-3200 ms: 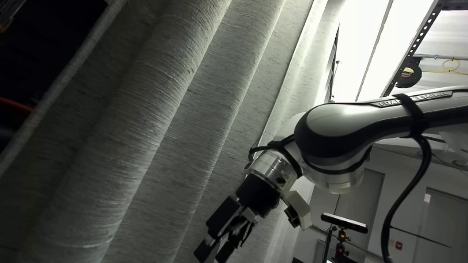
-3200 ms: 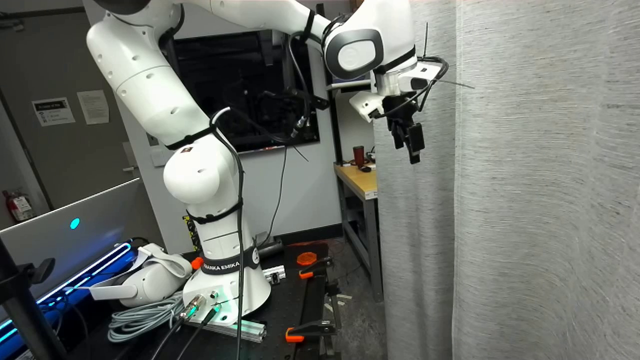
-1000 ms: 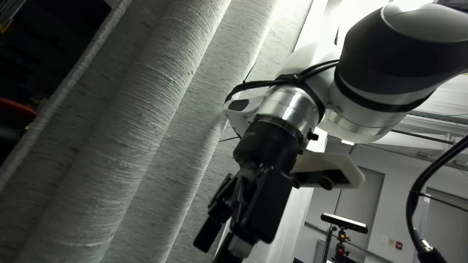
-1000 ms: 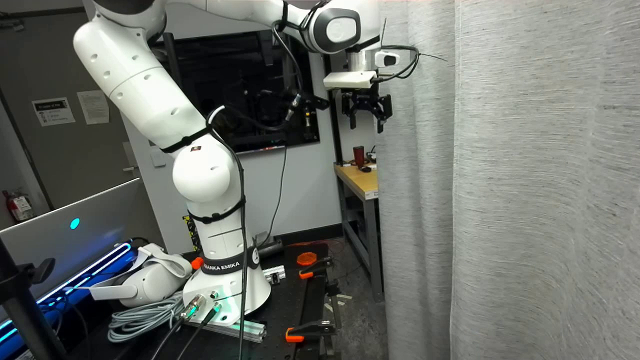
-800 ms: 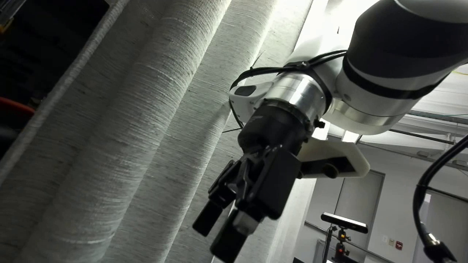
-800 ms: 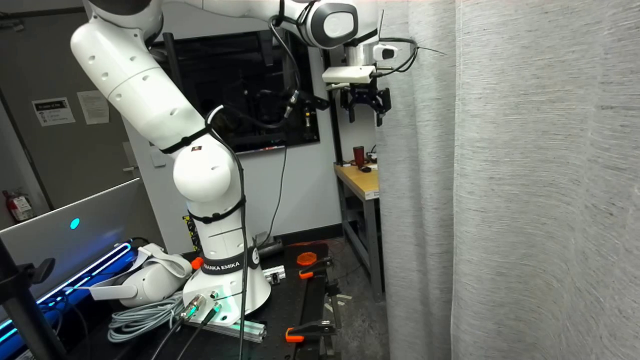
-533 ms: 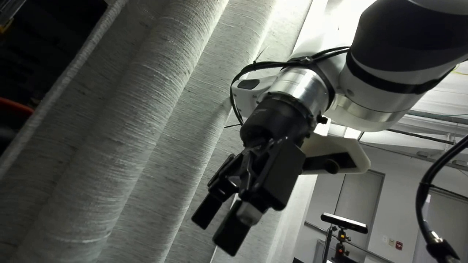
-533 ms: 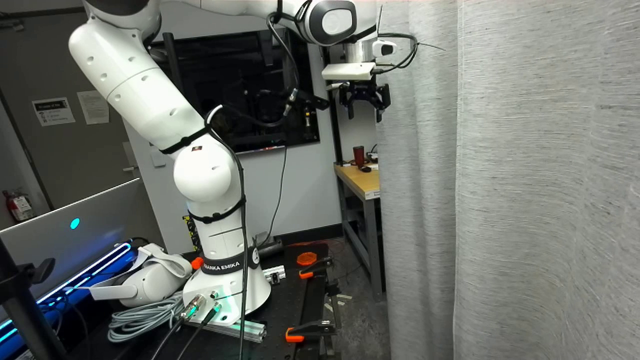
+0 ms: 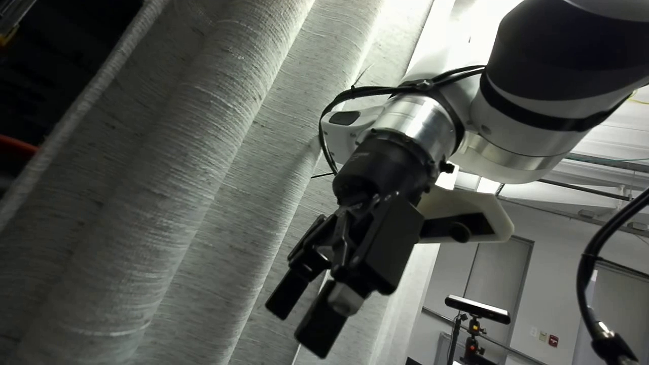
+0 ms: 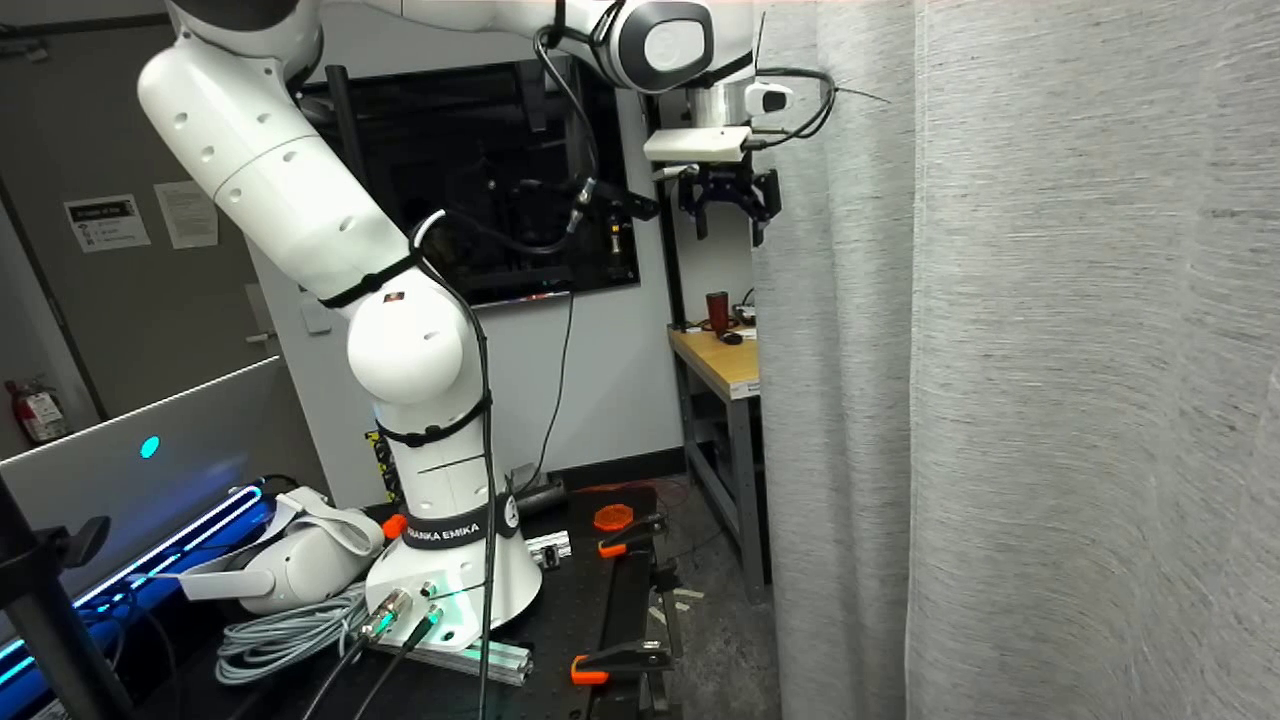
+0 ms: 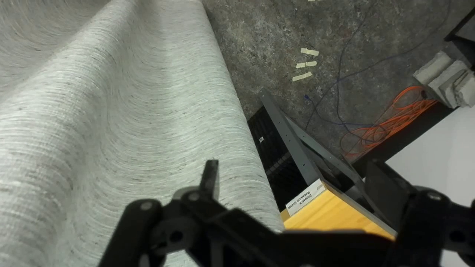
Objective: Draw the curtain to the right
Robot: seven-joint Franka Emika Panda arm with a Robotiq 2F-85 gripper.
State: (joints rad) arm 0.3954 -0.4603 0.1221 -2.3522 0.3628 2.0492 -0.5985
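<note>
The curtain [image 9: 213,167] is tall pale grey-white fabric with deep lengthwise folds. It fills the right of an exterior view [image 10: 1060,350] and the left half of the wrist view [image 11: 178,92]. My gripper [image 9: 299,324] is open and empty, pointing down close to the curtain. In an exterior view the gripper [image 10: 730,237] has one fingertip overlapping the curtain's left edge and the other left of it. In the wrist view the gripper [image 11: 294,167] has one finger over the fabric and one beyond its edge. I cannot tell whether either finger touches the cloth.
A wooden workbench [image 10: 715,360] stands behind the curtain's edge, also in the wrist view [image 11: 334,218]. A dark screen [image 10: 450,180] hangs behind the arm. A black table [image 10: 590,590] holds the arm base and orange clamps [image 10: 620,660]. A camera on a stand [image 9: 476,308] shows beyond.
Since about three seconds ago, my gripper has risen, turned about its own axis and moved away from over the fabric to the curtain's edge. Over the last half second it is almost still.
</note>
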